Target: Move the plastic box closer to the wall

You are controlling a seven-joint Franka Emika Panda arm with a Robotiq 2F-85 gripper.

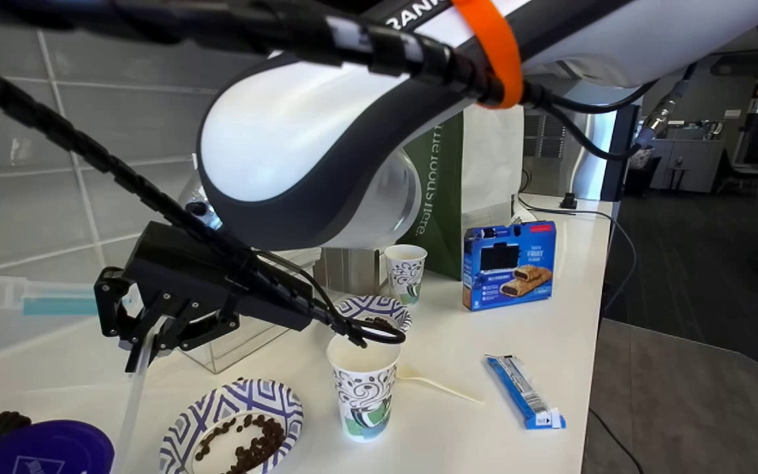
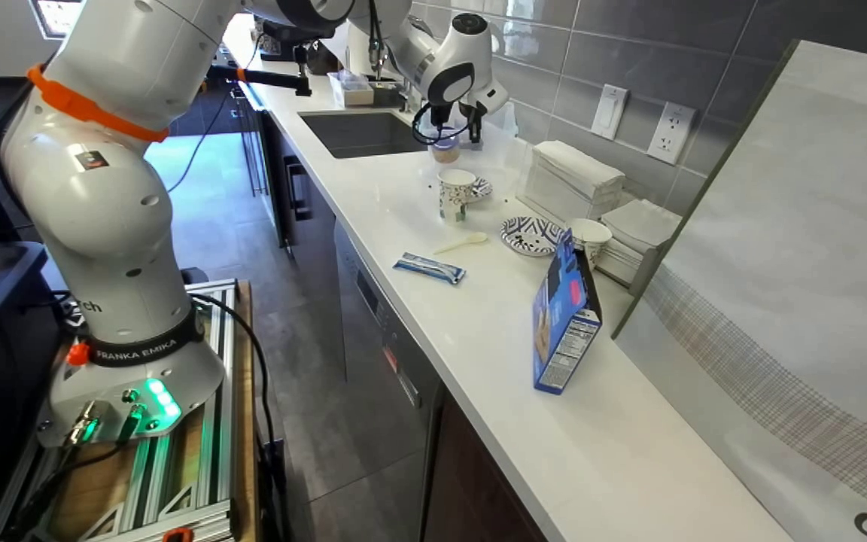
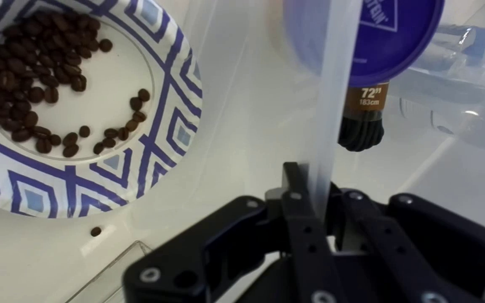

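In an exterior view, the gripper (image 1: 142, 359) pinches the right-hand edge of the plastic box (image 1: 130, 411), which spreads leftward across the lower left, with the wall (image 1: 142, 125) behind at upper left, presumably the way to push. In an exterior view the arm (image 2: 467, 64) reaches to upper centre, the box too faint to trace. In the wrist view the pinched edge runs up from the gripper, leaning right, the box's inside right of it; cropping hides the long axis.

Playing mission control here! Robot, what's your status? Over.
Gripper shut on the plastic box, at its rim. Purple-lidded tub inside. Clear holder close by, might get in the way toward the wall. Over.
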